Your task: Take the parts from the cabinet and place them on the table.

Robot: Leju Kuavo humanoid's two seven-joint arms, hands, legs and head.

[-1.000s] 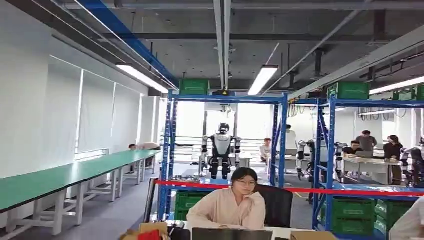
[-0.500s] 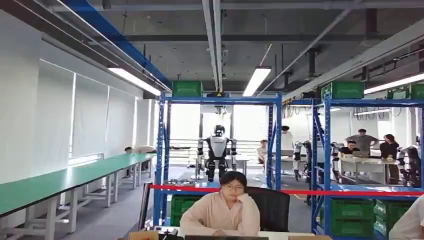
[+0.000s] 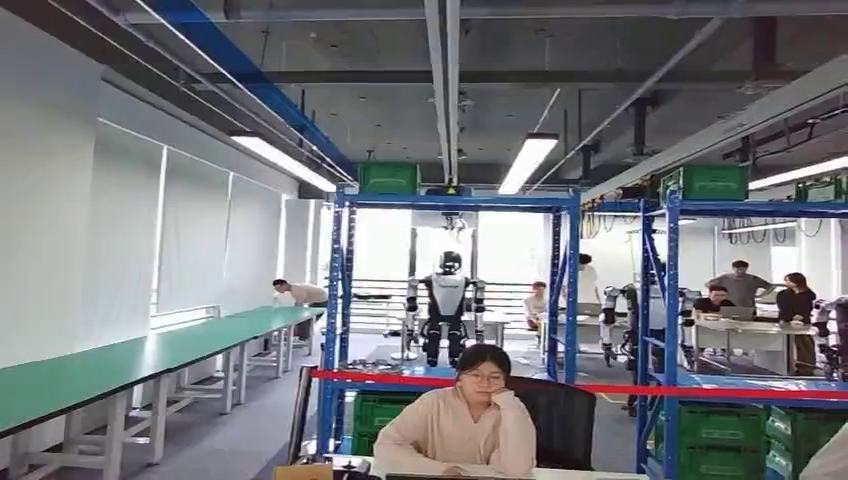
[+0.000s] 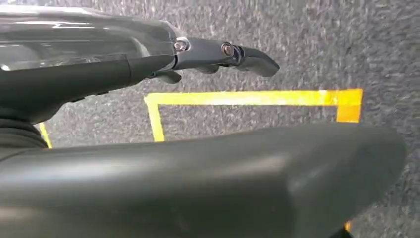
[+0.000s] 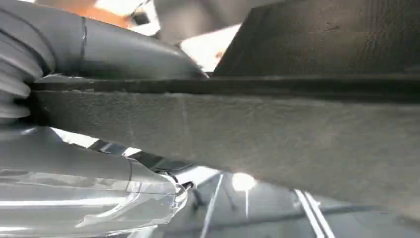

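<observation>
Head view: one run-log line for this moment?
view: blue racks, seated person | left hand: over floor | right hand: holds dark slab

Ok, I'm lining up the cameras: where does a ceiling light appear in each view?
Head view: ceiling light, upper centre, above the blue rack.
Right wrist view: a bright spot past a dark slab, perhaps another lamp.
Left wrist view: faces grey floor, yellow tape.
Shared: the ceiling.
</observation>
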